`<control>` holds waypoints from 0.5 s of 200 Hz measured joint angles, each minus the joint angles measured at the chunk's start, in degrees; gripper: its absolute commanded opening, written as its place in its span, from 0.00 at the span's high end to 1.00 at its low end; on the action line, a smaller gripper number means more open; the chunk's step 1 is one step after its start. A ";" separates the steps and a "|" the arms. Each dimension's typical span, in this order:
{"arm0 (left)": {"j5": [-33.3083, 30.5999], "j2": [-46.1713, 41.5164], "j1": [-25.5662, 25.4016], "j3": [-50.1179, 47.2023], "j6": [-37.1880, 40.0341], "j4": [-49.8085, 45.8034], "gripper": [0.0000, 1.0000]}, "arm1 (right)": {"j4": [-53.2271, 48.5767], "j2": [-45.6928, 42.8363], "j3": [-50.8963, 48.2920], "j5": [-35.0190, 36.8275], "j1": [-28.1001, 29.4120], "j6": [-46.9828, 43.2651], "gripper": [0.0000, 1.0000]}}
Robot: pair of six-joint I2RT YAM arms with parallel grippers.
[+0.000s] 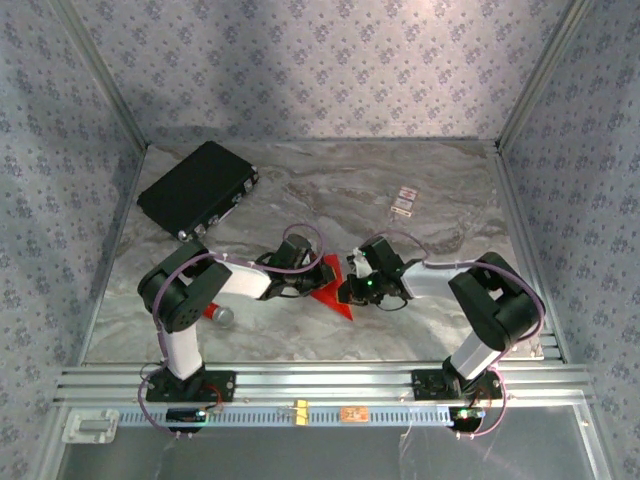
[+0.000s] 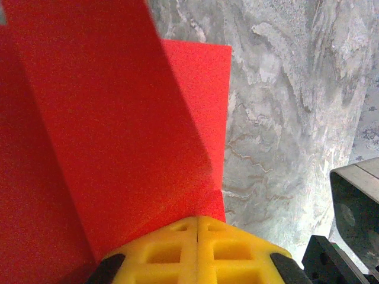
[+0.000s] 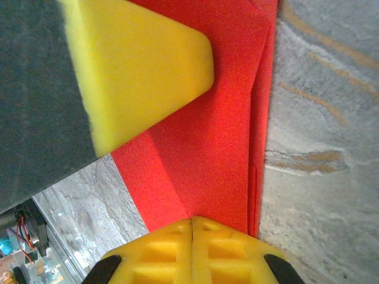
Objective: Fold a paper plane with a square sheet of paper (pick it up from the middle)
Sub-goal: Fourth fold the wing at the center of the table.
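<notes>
Paper first: the square sheet of paper, bright red and already creased into layers, lies flat on the marble table. It is well apart from the black case, nearer my bases and to the case's right. From above it reads as a narrow wedge, point toward my bases. Both end effectors meet on it. My left gripper has its yellow jaws pressed together, seam closed, tips down on the red surface at the sheet's case-side edge. From that wrist a long folded flap runs away from the tips over a lower layer. My right gripper is likewise closed tight, with its tips on the paper on the side away from the case. Stacked folded edges run along beside bare marble there. A yellow fingertip of the left gripper lies on the same red layer, across from the right tips. I cannot tell whether either pair pinches paper or merely presses on it. A small red cylinder with a grey end sits nearer my bases than the case, apart from the sheet. Two small cards lie far to the case's right.
</notes>
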 measured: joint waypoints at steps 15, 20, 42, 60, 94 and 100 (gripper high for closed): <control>0.02 0.00 -0.02 -0.02 0.00 0.00 0.95 | 0.33 -0.39 -0.44 0.00 0.00 0.00 0.96; 0.04 0.00 -0.02 0.00 -0.02 -0.02 0.95 | 0.37 -0.57 -0.61 0.00 0.00 0.00 0.96; 0.02 0.00 -0.02 -0.02 -0.02 0.00 0.95 | 0.24 -2.16 -2.12 0.02 -0.02 0.00 0.96; 0.02 0.00 -0.02 -0.07 -0.02 0.04 0.96 | -0.68 -4.07 -3.69 0.00 0.00 0.02 0.97; 0.02 0.00 -0.02 -0.33 -0.02 0.61 0.96 | -2.73 -6.97 -5.95 -0.26 0.00 -0.42 0.97; 0.02 0.00 -0.02 -0.33 -0.02 0.63 0.95 | -3.15 -7.50 -6.32 -0.28 0.00 -0.55 0.97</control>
